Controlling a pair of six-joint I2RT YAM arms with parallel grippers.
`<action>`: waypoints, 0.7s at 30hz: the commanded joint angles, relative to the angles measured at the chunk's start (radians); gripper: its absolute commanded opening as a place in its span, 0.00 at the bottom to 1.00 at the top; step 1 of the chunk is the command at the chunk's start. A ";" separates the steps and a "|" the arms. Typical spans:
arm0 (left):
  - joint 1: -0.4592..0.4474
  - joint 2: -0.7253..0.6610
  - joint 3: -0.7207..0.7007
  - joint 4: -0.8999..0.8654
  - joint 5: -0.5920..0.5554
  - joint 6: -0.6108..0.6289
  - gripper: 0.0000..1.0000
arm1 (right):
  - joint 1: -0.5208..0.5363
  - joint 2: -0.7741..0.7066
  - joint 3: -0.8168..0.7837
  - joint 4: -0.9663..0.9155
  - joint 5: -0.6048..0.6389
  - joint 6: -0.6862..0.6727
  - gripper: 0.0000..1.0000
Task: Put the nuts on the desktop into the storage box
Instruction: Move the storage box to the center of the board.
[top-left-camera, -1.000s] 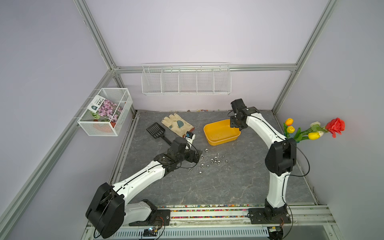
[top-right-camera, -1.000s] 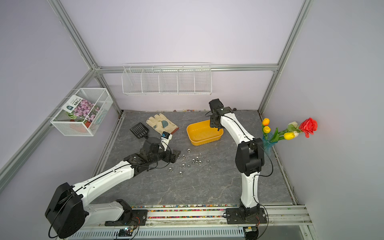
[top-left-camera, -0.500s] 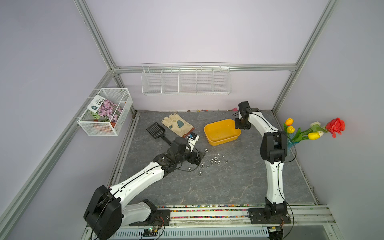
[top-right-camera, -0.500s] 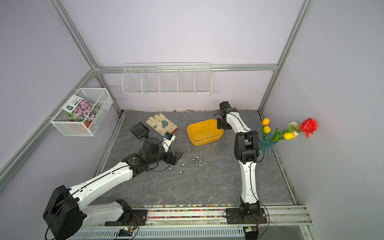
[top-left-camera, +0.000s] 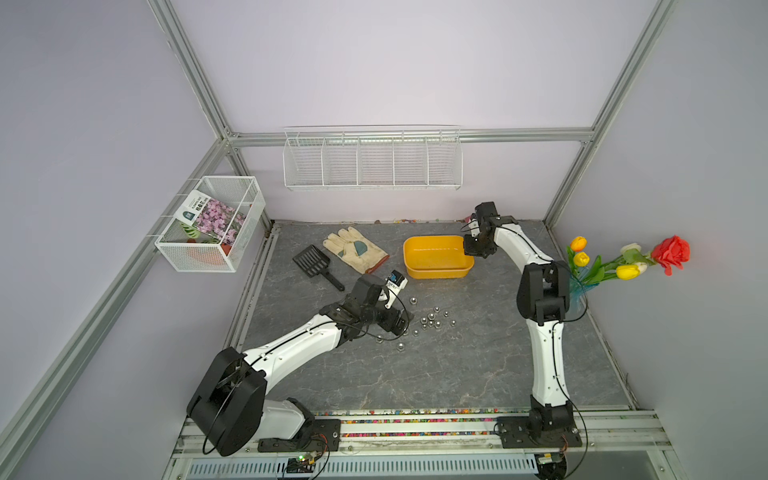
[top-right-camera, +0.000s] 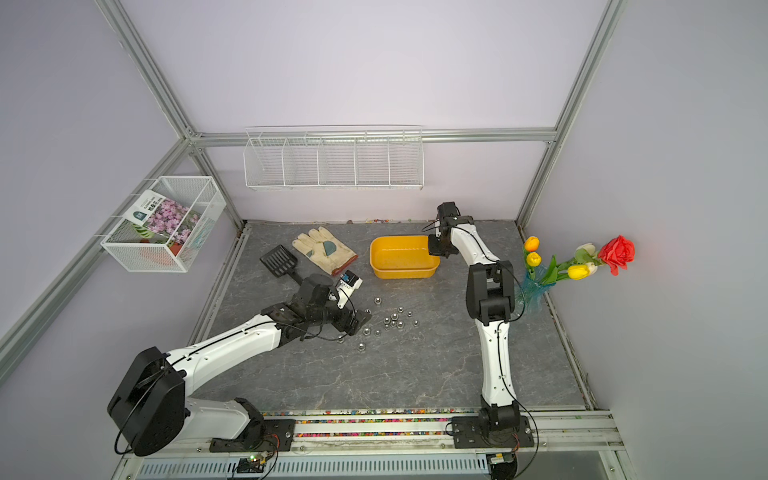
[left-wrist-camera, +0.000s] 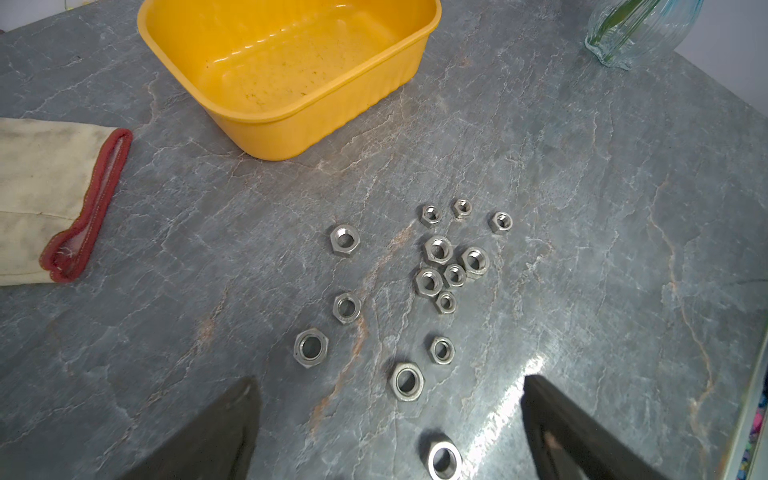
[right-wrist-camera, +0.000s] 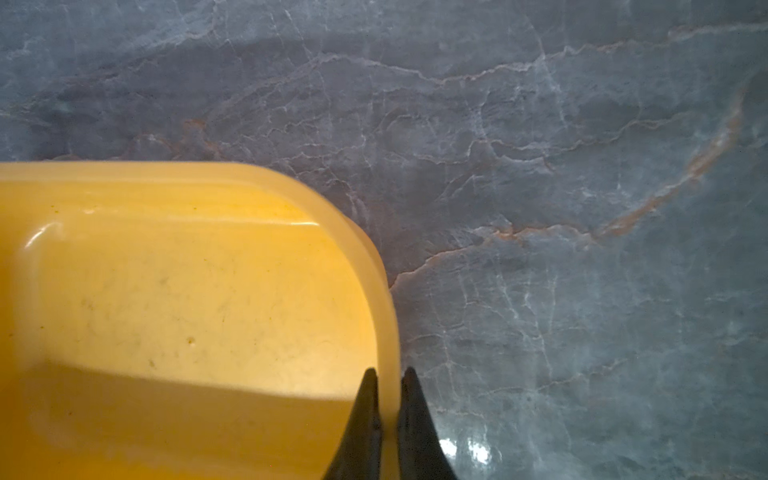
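Several small silver nuts (top-left-camera: 432, 322) (top-right-camera: 395, 322) (left-wrist-camera: 440, 266) lie scattered on the dark marbled desktop (top-left-camera: 457, 365), in front of the yellow storage box (top-left-camera: 436, 270) (top-right-camera: 403, 272) (left-wrist-camera: 291, 137). The box's floor looks bare. My left gripper (top-left-camera: 402, 327) (top-right-camera: 359, 322) (left-wrist-camera: 390, 379) hangs open just above the near-left edge of the scatter, with nuts lying below and ahead of its fingers. My right gripper (top-left-camera: 473, 249) (top-right-camera: 436, 249) (right-wrist-camera: 388, 370) is shut on the right rim of the storage box (right-wrist-camera: 386, 316), one finger inside the wall and one outside.
A work glove (top-left-camera: 355, 249) and a black scoop (top-left-camera: 313, 264) lie left of the box. A glass vase of flowers (top-left-camera: 582, 286) stands at the right edge. A wire basket (top-left-camera: 212, 224) and a wire rack (top-left-camera: 372, 160) hang on the walls. Coloured beads (top-left-camera: 415, 415) line the front rail.
My right gripper came down onto the box's right rim and closed on it. The left gripper shifted slightly toward the nuts and stayed open.
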 joint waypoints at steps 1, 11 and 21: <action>-0.005 0.014 0.030 0.002 -0.022 0.012 1.00 | 0.018 -0.044 -0.083 -0.015 0.004 0.050 0.00; -0.004 -0.028 -0.016 0.028 -0.064 0.015 1.00 | 0.115 -0.060 -0.080 -0.025 0.026 0.072 0.00; -0.005 -0.039 -0.040 0.047 -0.074 0.017 1.00 | 0.133 -0.046 -0.047 -0.038 0.057 0.119 0.00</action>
